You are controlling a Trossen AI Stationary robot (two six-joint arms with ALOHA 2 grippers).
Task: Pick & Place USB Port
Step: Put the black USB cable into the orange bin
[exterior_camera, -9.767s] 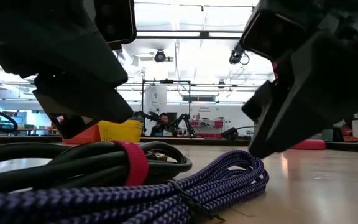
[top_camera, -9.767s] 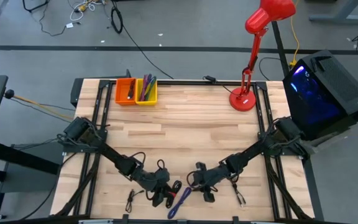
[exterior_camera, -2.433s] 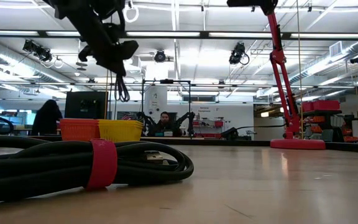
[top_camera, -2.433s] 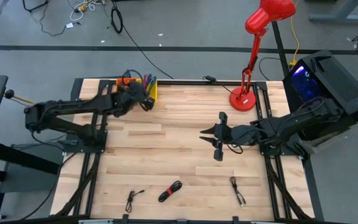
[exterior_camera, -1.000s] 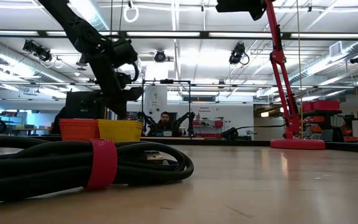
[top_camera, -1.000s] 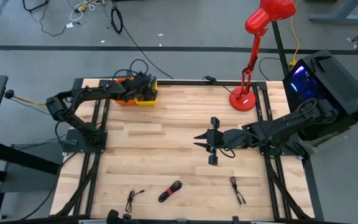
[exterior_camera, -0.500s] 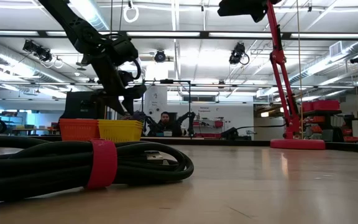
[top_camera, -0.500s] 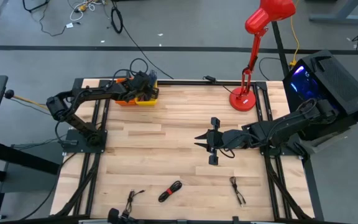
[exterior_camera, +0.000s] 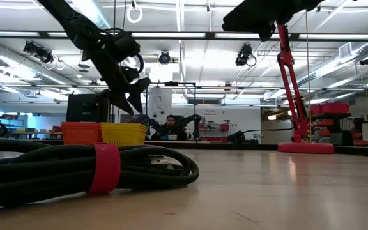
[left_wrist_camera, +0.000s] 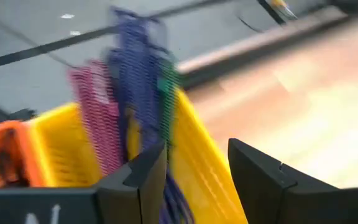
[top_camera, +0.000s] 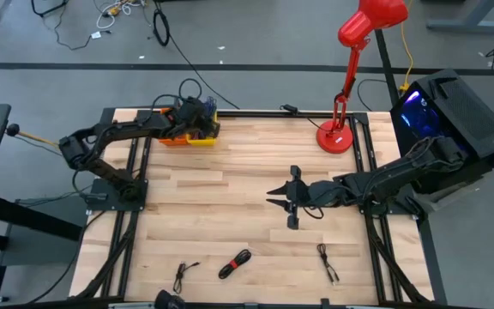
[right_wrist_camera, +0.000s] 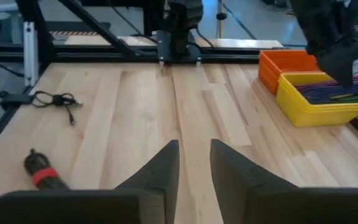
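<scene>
The purple braided cable (left_wrist_camera: 138, 87) stands in the yellow bin (top_camera: 201, 135) at the table's far left, beside pink and green cables. My left gripper (top_camera: 197, 112) hovers open over that bin; in its wrist view (left_wrist_camera: 197, 180) the cable runs down close along one finger (left_wrist_camera: 145, 180). My right gripper (top_camera: 280, 196) hangs open over the middle of the table, touching nothing. A black cable coil with a red strap (top_camera: 235, 263) lies near the table's near edge. My left gripper is open above the yellow bin, with the purple cable's lower part (left_wrist_camera: 169, 193) passing right beside one finger. I cannot tell whether that finger touches the cable. The cable stands in the bin, leaning on its wall.
An orange bin (top_camera: 171, 127) adjoins the yellow one. Two thin black cables (top_camera: 181, 276) (top_camera: 328, 262) lie near the near edge. A red desk lamp (top_camera: 336, 137) stands at the far right, and a black computer case (top_camera: 453, 120) sits beyond the right edge. Bare wood lies between.
My left gripper has risen a little above the yellow bin, tipped, and opened, letting go of the purple cable, which now stays in the bin. The right arm has risen from near the near edge to over the middle of the table.
</scene>
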